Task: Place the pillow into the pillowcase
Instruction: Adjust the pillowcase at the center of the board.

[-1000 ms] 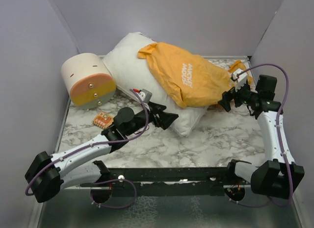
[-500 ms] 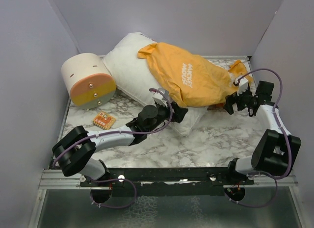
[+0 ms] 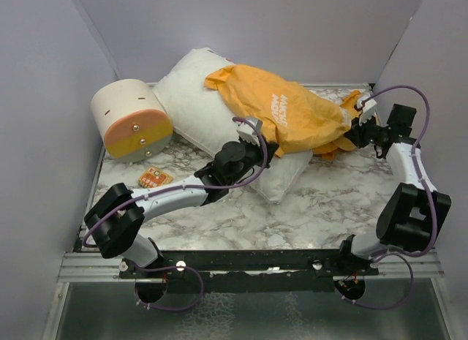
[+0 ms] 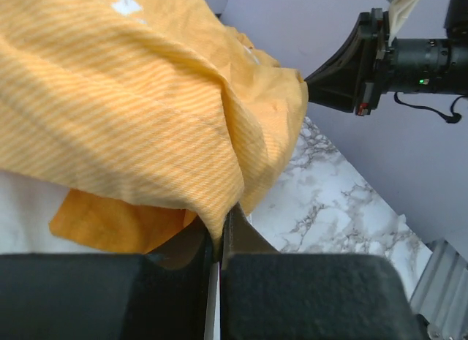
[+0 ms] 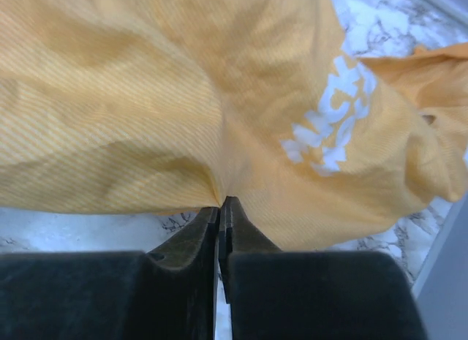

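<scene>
1. Both arms had reached in since a second earlier, and both pairs of fingers had gone from wide apart to closed on cloth.
2. The left fingers (image 4: 225, 238) were clamped on a fold at the near edge of the thin orange-yellow fabric pillowcase with white lettering (image 3: 285, 110).
3. The right fingers (image 5: 223, 208) were pinched shut on a gathered tuck at the same case's right end, just below the lettering.
4. The large plump white rectangular pillow (image 3: 194, 99) lay diagonally on the grey-veined marble table (image 3: 329, 201), toward the back. The case was draped over its right half, and the pillow looked to be still outside it.
5. The pillow's left corner sat just beside the cream-and-orange cylinder (image 3: 133, 121). A small orange packet (image 3: 152, 178) lay on the table near the left arm.
6. Likely risks from here:
   - Either pinch may have caught both layers of the thin case. Pulling apart would then stretch it flat rather than open its mouth.
   - Each grip held only a small tuck, so the slick cloth could slide out once tension came on.
   - Whether the left fingers had also nipped the pillow's cover beneath could not be told. If so, lifting would drag the pillow along.
   - A dragged pillow could nudge the cylinder.
</scene>
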You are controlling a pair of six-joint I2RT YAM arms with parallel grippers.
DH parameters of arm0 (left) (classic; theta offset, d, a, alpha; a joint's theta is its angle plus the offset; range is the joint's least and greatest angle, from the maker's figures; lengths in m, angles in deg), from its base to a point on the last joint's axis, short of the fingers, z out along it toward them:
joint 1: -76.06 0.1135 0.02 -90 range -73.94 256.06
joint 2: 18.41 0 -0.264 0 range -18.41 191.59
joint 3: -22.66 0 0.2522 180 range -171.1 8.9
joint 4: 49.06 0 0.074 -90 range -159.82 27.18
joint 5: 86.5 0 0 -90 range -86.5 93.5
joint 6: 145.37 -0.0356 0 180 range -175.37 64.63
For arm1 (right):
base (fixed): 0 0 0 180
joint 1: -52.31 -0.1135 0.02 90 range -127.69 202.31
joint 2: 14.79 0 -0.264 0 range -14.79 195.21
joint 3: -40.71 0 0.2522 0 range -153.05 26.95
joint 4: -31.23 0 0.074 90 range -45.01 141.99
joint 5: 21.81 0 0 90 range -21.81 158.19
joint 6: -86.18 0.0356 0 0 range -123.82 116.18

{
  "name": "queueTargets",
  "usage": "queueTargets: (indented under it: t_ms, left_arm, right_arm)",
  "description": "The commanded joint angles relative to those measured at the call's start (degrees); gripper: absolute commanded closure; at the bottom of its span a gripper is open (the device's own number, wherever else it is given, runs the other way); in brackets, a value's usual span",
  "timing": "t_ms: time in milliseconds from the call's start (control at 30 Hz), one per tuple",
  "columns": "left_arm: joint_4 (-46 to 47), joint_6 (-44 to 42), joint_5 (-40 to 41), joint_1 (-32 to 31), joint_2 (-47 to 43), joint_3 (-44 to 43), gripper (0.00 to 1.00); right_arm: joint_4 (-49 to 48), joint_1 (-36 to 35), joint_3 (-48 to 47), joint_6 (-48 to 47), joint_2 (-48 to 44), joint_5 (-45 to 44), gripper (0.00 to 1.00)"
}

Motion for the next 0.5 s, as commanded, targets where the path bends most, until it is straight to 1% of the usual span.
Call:
queueTargets:
  t_ms: [0, 100, 200, 300, 467]
  left_arm:
    - [-11.4, -7.6, -1.6, 0.7, -4.2, -9.4, 1.0]
    - [-18.5, -12.5, -3.5, 0.7, -7.2, -16.4, 1.0]
    - [-23.8, -15.2, -6.3, 0.7, -10.0, -23.1, 1.0]
    - [-26.5, -15.9, -11.6, 0.6, -12.3, -28.7, 1.0]
    - [-26.8, -13.2, -21.3, 0.4, -14.0, -35.4, 1.0]
  right_arm:
    - [2.3, 0.2, -6.3, 2.8, -7.3, -0.2, 0.99]
    - [2.5, 0.4, -12.2, 4.8, -12.5, -4.8, 0.99]
    - [4.4, 1.3, -19.6, 6.2, -14.9, -7.7, 0.99]
    - [5.8, 2.2, -27.1, 7.0, -16.6, -10.7, 0.99]
    - [5.7, 2.3, -38.1, 7.6, -19.7, -15.2, 0.99]
